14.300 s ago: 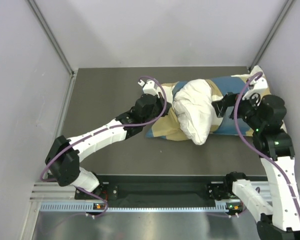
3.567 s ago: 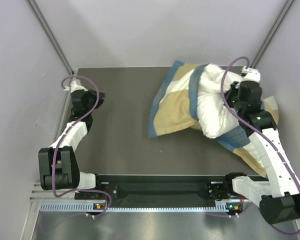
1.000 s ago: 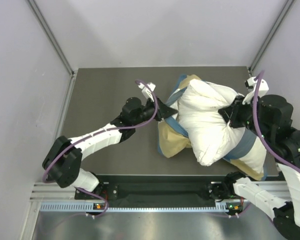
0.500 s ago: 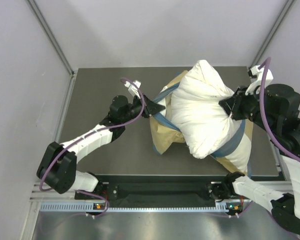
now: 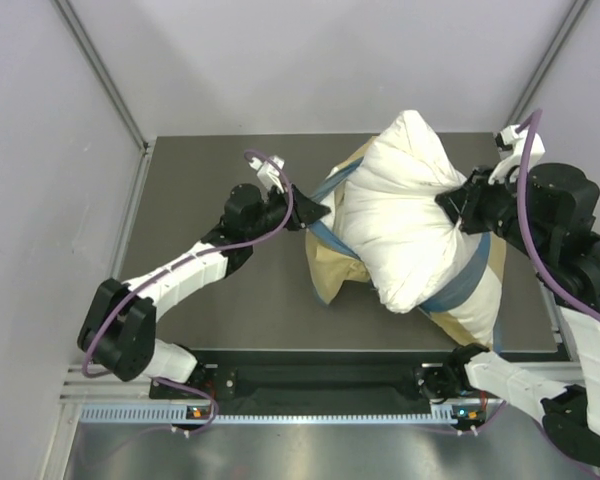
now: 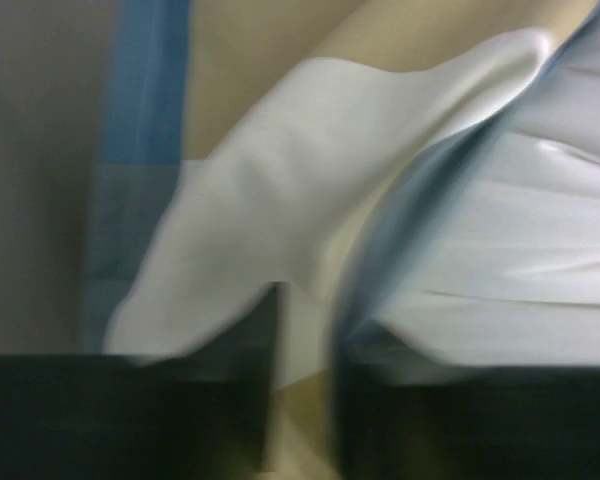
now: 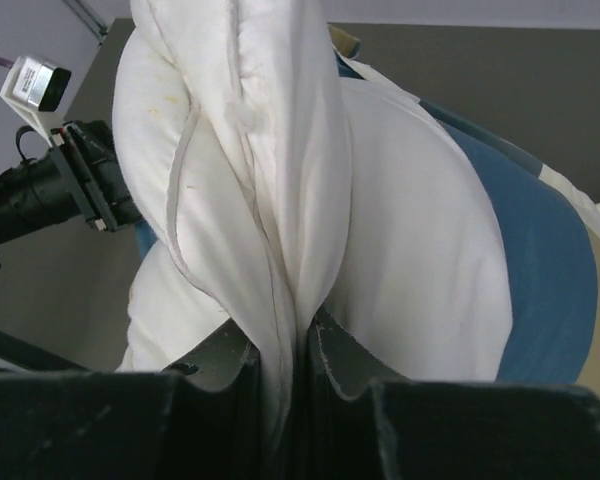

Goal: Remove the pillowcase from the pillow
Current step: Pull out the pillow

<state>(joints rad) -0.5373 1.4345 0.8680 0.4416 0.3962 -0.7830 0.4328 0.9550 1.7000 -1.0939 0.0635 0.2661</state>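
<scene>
While pinching pillow (image 5: 400, 215) by its seam in right pincer (image 7: 282, 342), holds it lengthwise far-to-near above bench (image 5: 190, 170), with pillowcase (image 5: 335, 268) draped beneath and leftward at left pincer (image 5: 310, 212), grip there untellable.

Kinda blurry, but the left hand (image 6: 305, 340) has its dark fingers (image 6: 220, 420) barely apart, a cream fold of the pillowcase (image 6: 270, 190) dipping between them.

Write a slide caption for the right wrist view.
Right jaws clamp a fold of the white pillow; the blue-checked pillowcase wraps its right side.
</scene>
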